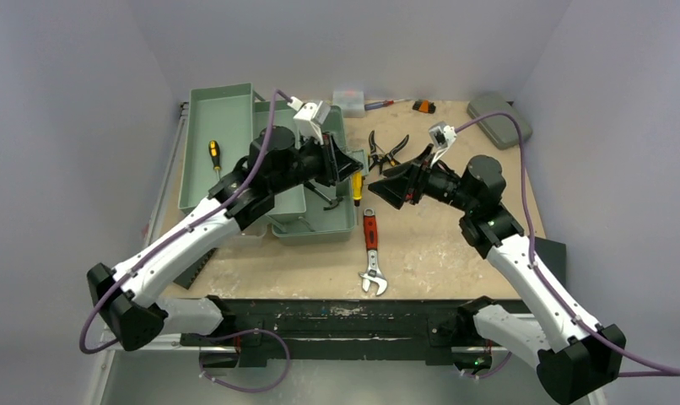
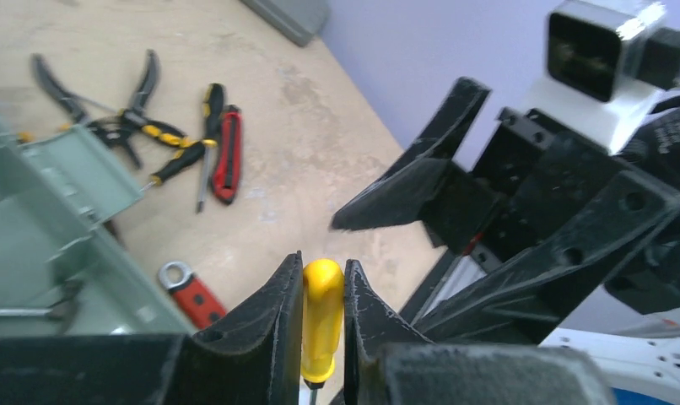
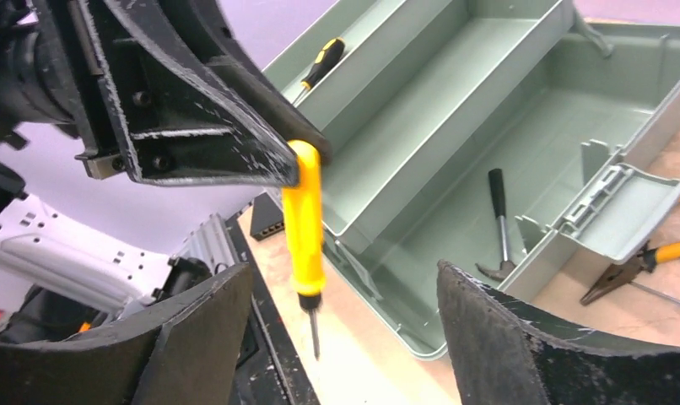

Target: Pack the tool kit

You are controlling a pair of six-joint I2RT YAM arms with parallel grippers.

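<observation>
Saw left gripper clamped on yellow screwdriver at the handle, blade pointing down, over the table just off the tool kit. Saw right gripper with jaws apart, screwdriver just ahead of the gap. Found tool kit lying open, hammer inside.

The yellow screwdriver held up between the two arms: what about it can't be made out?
- Top view: the yellow screwdriver shows only in part; the left arm's fingers cover the rest.
- Left wrist view: its shaft and tip run off the bottom edge.
- Right wrist view: those fingers partly hide the handle's top; the tip is too small to tell its type.
</observation>
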